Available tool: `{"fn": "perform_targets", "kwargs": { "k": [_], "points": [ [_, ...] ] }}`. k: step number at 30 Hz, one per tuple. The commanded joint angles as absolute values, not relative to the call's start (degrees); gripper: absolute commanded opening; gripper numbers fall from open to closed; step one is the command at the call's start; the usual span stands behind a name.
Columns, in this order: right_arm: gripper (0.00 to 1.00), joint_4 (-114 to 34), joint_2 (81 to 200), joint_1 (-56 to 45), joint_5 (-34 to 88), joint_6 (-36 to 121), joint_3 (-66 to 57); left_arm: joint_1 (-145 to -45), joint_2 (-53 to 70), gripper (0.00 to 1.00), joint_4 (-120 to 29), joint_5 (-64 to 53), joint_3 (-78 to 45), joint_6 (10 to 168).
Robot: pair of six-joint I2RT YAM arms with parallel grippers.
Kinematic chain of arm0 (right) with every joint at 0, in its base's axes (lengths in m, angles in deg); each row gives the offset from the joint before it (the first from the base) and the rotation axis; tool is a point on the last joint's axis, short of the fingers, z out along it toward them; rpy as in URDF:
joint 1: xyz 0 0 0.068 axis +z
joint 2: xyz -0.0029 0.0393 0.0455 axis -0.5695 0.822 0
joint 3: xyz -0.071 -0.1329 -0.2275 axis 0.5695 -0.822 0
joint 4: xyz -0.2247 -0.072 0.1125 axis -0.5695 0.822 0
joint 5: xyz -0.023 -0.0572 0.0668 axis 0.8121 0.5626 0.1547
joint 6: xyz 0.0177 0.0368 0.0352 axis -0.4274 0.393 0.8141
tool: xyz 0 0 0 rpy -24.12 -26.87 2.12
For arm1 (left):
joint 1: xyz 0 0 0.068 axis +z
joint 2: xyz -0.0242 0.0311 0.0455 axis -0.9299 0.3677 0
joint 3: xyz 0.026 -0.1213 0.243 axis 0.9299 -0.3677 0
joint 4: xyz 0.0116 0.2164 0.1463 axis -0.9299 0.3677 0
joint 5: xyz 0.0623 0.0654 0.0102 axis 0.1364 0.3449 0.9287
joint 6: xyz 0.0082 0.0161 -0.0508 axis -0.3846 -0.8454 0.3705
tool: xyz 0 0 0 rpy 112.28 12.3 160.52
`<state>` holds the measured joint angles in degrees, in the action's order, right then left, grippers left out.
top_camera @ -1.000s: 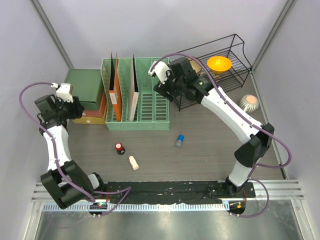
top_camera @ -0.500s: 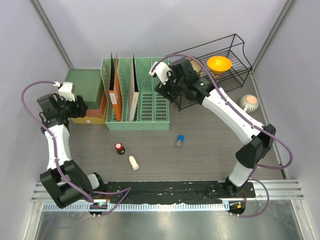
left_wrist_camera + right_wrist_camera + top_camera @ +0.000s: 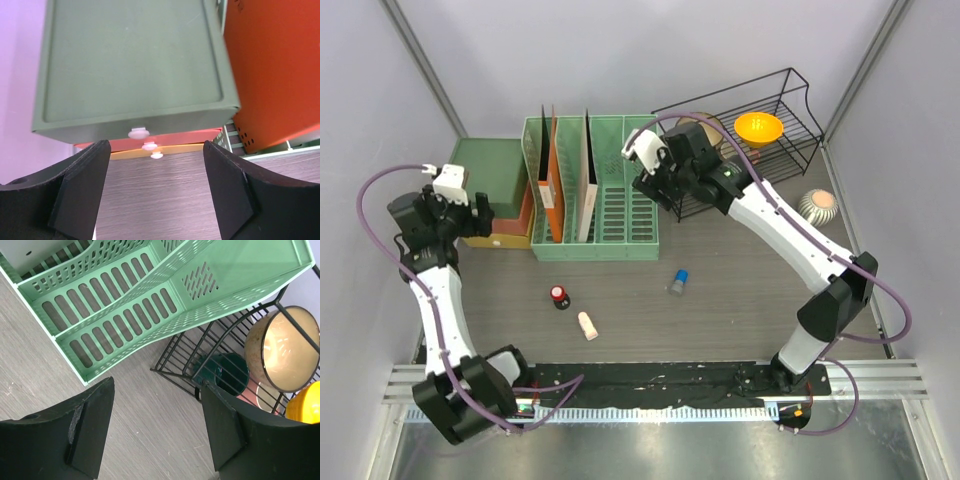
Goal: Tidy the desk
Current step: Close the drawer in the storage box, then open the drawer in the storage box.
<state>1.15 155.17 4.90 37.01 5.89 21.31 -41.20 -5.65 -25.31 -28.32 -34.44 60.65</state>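
Left wrist view shows my left gripper [image 3: 156,187] with its fingers wide apart and nothing between them, facing the front of a green drawer box [image 3: 135,65] that sits on an orange and a yellow drawer. The white knob [image 3: 138,133] of the green one is just ahead of my jaws. The risk I see is this: if I go forward a little too low or not centred, one finger may hit the box front and push the whole stack back, instead of closing on the knob. The orange folder [image 3: 272,70] is near on the right side, so a wide finger could also catch it. My right gripper [image 3: 157,432] is also spread and empty. It hangs over the desk [image 3: 740,300] in the gap between the green file rack [image 3: 150,300] and the black wire rack [image 3: 200,365]. Going down carelessly there, I could strike a corner of either and shift it. The desk lies under everything, and on its middle lie three small bottles, well apart from both hands, for example the blue-capped one [image 3: 677,282]. I think they would roll easily if an arm swept low.
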Motion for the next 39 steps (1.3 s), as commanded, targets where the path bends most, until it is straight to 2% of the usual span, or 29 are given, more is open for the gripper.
{"fn": "perform_targets", "kwargs": {
  "k": [1, 8, 17, 25, 39],
  "points": [
    [0.74, -0.50, 151.17, 4.57, 38.10, 6.93, 19.16, -41.53, -10.91, 0.80, -19.58, -26.94, -34.54, 58.30],
    [0.74, -1.99, 148.88, 3.87, 37.94, 7.54, 14.68, -41.53, -13.12, 0.81, -14.19, -24.57, -37.70, 55.67],
    [0.76, -9.28, 143.79, 1.67, 32.49, 9.04, 3.88, -41.44, -7.76, 0.88, -16.82, -21.93, -42.10, 51.19],
    [0.77, -11.66, 143.60, 1.41, 30.29, 8.86, -0.09, -41.44, -0.65, 0.92, -21.22, -20.79, -41.40, 51.89],
    [0.77, -11.67, 144.22, 1.41, 29.85, 8.69, -1.76, -41.44, 6.83, 0.79, -36.15, -24.21, -44.12, 53.38]
  ]
}}
